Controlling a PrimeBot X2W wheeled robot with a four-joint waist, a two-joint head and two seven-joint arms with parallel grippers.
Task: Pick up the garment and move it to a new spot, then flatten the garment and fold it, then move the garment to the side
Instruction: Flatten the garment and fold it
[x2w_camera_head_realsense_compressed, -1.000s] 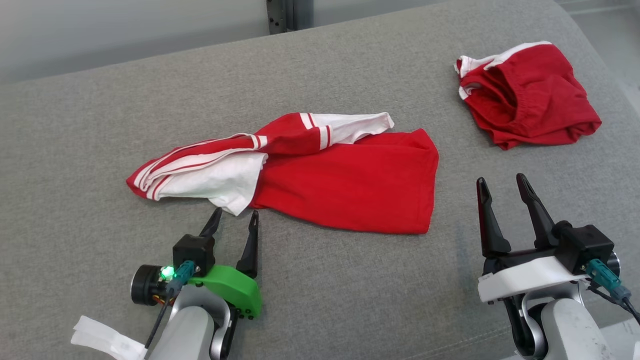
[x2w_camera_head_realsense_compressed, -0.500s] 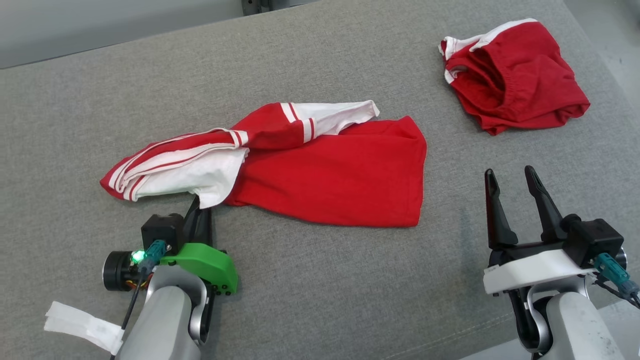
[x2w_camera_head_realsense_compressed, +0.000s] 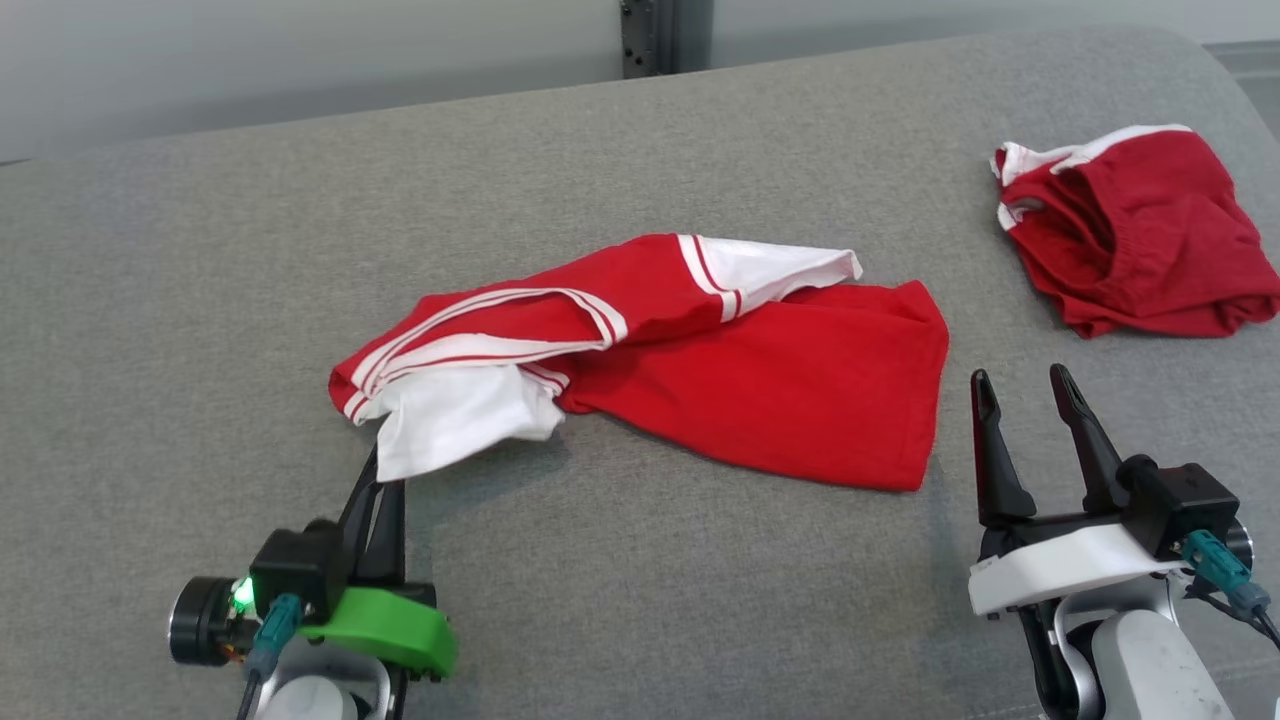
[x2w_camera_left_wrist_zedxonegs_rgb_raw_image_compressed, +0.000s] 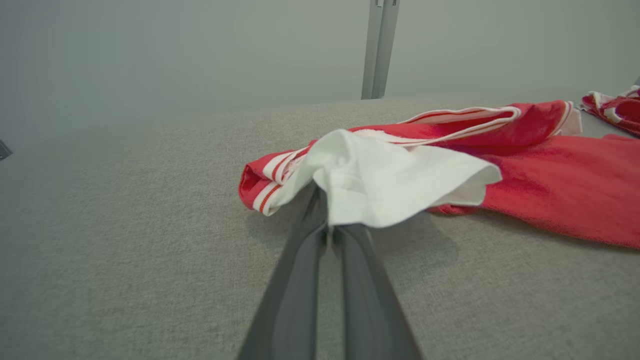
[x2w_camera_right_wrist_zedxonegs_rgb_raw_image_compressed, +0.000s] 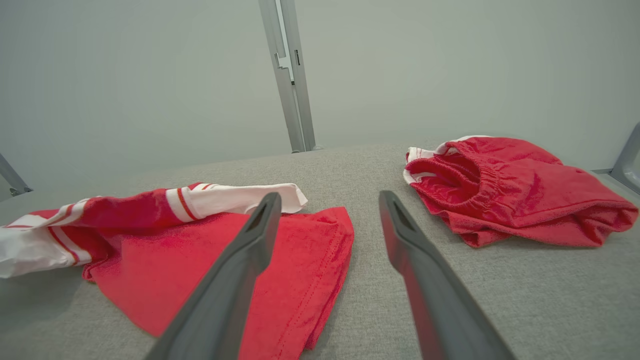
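At lower left of the head view, our left claw (x2w_camera_head_realsense_compressed: 380, 478) is clamped on a white corner of the shirt (x2w_camera_head_realsense_compressed: 760, 390), which lies mid-frame on the grey worktop (x2w_camera_head_realsense_compressed: 200, 300). Our right claw (x2w_camera_head_realsense_compressed: 1021, 376) gapes at lower right, just beside the shirt's hem. Red shorts (x2w_camera_head_realsense_compressed: 1150, 240) sit upper right.

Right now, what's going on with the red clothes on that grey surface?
The left gripper is shut on the white corner of the red-and-white garment, and that corner looks raised a little off the grey fabric surface; the rest of the garment lies crumpled and unfolded. The right gripper is open and holds nothing, beside the garment's right edge. A second red garment lies bunched at the far right, apart from both grippers.
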